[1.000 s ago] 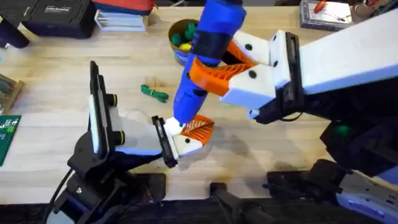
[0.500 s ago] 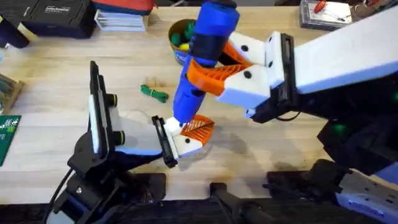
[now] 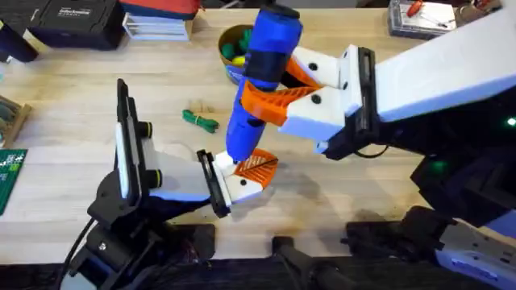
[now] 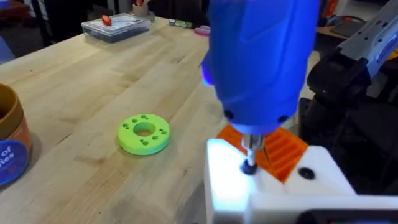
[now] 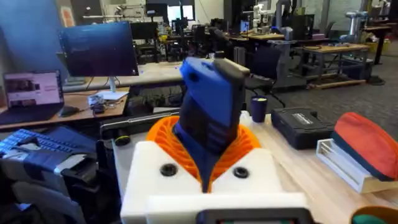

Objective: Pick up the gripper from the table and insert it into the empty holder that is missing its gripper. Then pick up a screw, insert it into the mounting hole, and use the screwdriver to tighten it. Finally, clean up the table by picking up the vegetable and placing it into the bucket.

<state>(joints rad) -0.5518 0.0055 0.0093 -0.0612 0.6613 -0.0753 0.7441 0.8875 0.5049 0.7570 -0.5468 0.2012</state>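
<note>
Right gripper (image 3: 278, 97): white, orange-padded, clamped on blue pen-shaped electric screwdriver (image 3: 260, 84)
Bit (image 4: 249, 152): touching white plastic block with orange ribbed fingertip (image 3: 246, 175)
Left gripper: white, orange-padded, under the screwdriver bit

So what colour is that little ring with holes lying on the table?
Lime green; the ring shows best in the left wrist view.
</note>
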